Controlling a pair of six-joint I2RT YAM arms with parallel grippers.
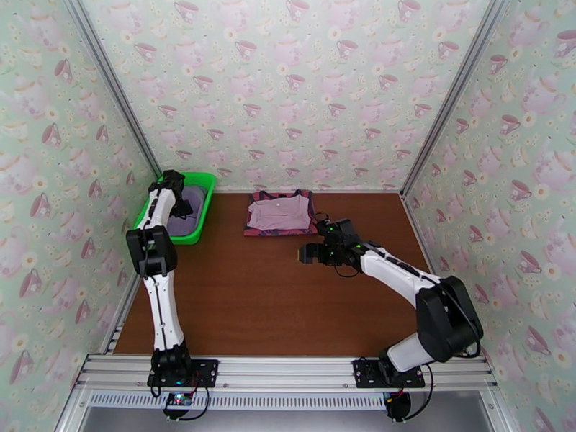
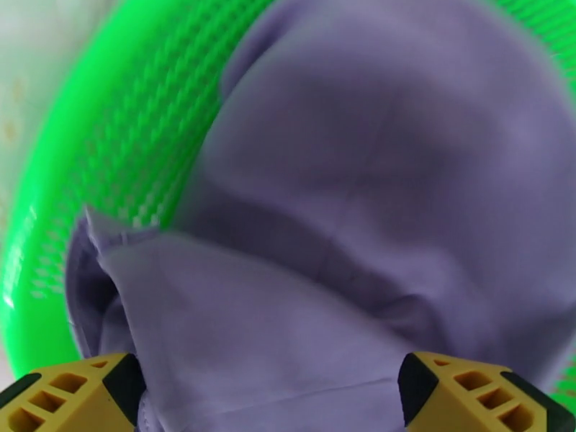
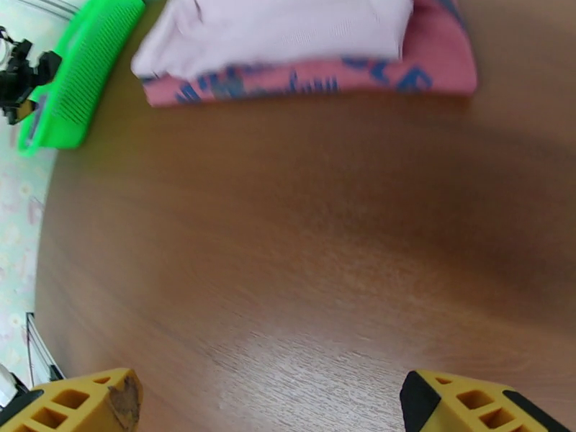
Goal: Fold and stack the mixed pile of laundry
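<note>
My left fingers [image 2: 68, 401] stand wide just above the lavender shirt [image 2: 374, 160] crumpled in the green basket [image 2: 101, 145]. It looks light and limp, so I'd pinch the raised fold near me, though the blur hides any seams. My right fingers [image 3: 79, 405] hang wide over the desk [image 3: 288, 246], near the pale pink shirt [image 3: 288, 23] folded on the dusty-red tank top [image 3: 439, 70].

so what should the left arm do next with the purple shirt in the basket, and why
Probably close the left gripper on the lavender shirt: its jaws stand open close over the fabric bunched in the green basket, holding nothing, while the pale pink shirt already lies folded on the red tank top.
</note>
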